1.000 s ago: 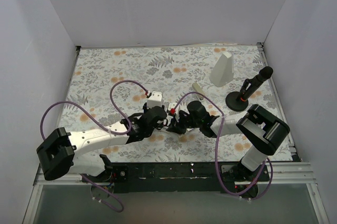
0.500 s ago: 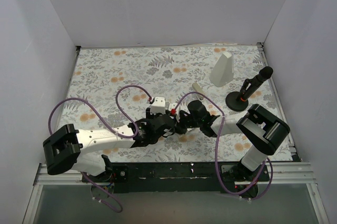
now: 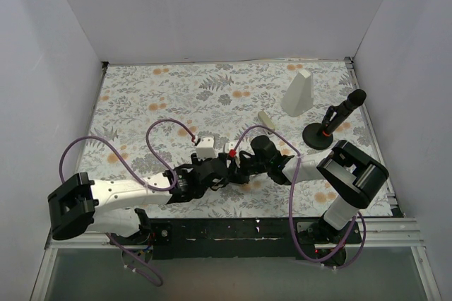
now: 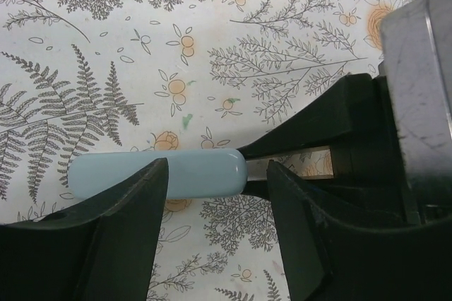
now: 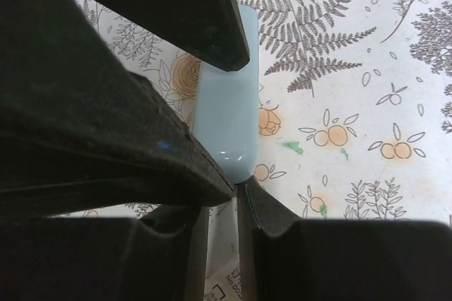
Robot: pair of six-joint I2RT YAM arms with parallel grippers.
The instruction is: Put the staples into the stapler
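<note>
Stapler (image 4: pixel 159 174): light blue, lying flat on the floral mat (image 3: pixel 141 96) between the two grippers. The arms hide it in the top view.
Handling, stapler: judged light and stiff. The plastic shell is glossy and rounded, so it is likely to slide or spin if pinched at a tip. Best hold is across the long flat sides at mid-body.
Staples (image 4: pixel 314 162): a cream sliver shows between the right fingers just beyond the stapler's end. Print shows on it in the right wrist view, and it is judged to be the staples' card box.
Handling, staples: the card is thin and will crush. The strips are judged brittle and apt to snap, so a light pinch on the box's broad faces is advised.
Left gripper (image 4: pixel 215 181): jaws well apart, straddling the stapler's length from above, with nothing held.
Right gripper (image 5: pixel 224 209): jaws nearly together, closed on the stapler's rounded end.
Count, blue stapler: one.
Count, beige stapler (image 3: pixel 265 119): one, well apart toward the back.
Count, staple boxes: one. The strips inside cannot be counted.
Count, white wedge (image 3: pixel 298 92): one.
Count, black stand (image 3: pixel 328 128): one.
</note>
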